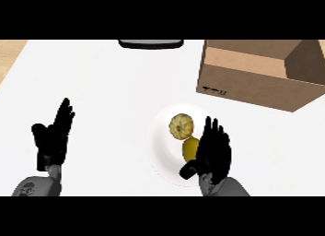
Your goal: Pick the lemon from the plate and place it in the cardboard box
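The left hand [53,138] shows near the worktop's [103,83] near left corner. It is open, with its fingers straight, close together and pointing toward the far edge. The left forearm [36,186], grey, comes in from the near edge right behind it. The right hand [212,150] sits right of the worktop's middle, closer to the near edge. It is open too, fingers straight and pointing toward the far edge, thumb [188,170] spread out to the left. The right forearm [223,186] enters from the near edge.
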Robot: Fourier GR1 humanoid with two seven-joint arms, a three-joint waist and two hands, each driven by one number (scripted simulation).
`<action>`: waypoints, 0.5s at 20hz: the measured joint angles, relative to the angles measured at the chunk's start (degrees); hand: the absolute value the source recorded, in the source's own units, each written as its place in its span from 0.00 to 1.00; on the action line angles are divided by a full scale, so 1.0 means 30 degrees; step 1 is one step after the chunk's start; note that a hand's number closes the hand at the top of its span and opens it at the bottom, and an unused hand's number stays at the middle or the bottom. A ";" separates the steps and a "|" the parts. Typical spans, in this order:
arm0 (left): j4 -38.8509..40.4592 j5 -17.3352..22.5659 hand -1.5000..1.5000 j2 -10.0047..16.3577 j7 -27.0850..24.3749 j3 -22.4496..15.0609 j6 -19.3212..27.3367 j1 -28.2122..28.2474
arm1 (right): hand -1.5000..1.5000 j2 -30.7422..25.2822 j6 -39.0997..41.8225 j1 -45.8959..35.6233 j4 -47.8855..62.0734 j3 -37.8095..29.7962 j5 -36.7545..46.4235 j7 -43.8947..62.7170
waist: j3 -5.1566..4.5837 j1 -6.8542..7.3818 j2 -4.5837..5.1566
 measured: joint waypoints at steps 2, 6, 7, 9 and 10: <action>-0.0039 -0.0072 0.50 -0.0074 -0.0242 -0.0042 -0.0056 0.0259 | 0.00 -0.0003 -0.0305 -0.0345 0.0396 0.0134 -0.0182 0.0029 | 0.0001 0.0033 0.0003; 0.0198 -0.0181 0.50 -0.0126 -0.0321 0.0092 -0.0099 0.0164 | 1.00 0.0026 -0.0876 -0.0573 0.1465 -0.0299 -0.0479 -0.0468 | 0.0000 -0.0012 0.0012; 0.0428 -0.0250 0.50 -0.0180 -0.0289 0.0152 -0.0017 -0.0127 | 1.00 0.0023 -0.0960 -0.0746 0.1499 -0.0287 -0.0557 -0.0434 | -0.0002 -0.0041 0.0014; 0.0769 -0.0236 0.50 -0.0144 -0.0485 0.0425 -0.0204 -0.0296 | 1.00 0.0038 -0.1293 -0.1191 0.2025 0.0060 -0.0688 -0.0661 | -0.0003 -0.0050 0.0010; 0.0541 -0.0236 0.50 -0.0233 -0.0373 0.0404 -0.0218 -0.0176 | 1.00 0.0055 -0.1433 -0.1136 0.2057 -0.0073 -0.0387 -0.0940 | -0.0001 -0.0066 0.0003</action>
